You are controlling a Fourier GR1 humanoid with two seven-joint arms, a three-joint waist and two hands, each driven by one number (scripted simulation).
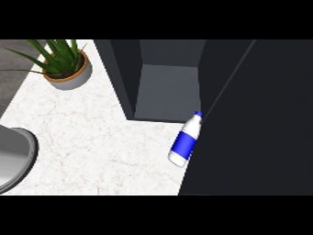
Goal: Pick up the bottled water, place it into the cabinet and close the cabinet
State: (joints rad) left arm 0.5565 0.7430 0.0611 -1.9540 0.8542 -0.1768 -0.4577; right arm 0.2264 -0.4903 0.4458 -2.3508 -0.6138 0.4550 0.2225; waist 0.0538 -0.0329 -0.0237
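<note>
One water bottle (187, 141), one potted plant (65, 64), one open cabinet (169, 92) are seen on the table (91, 133); robot hand state cannot be told.

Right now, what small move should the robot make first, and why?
Probably bring a hand toward the bottled water: it sits on the counter outside the open cabinet, and no hand is in view yet.

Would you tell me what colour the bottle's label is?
Blue, on a white bottle; head view.
</note>
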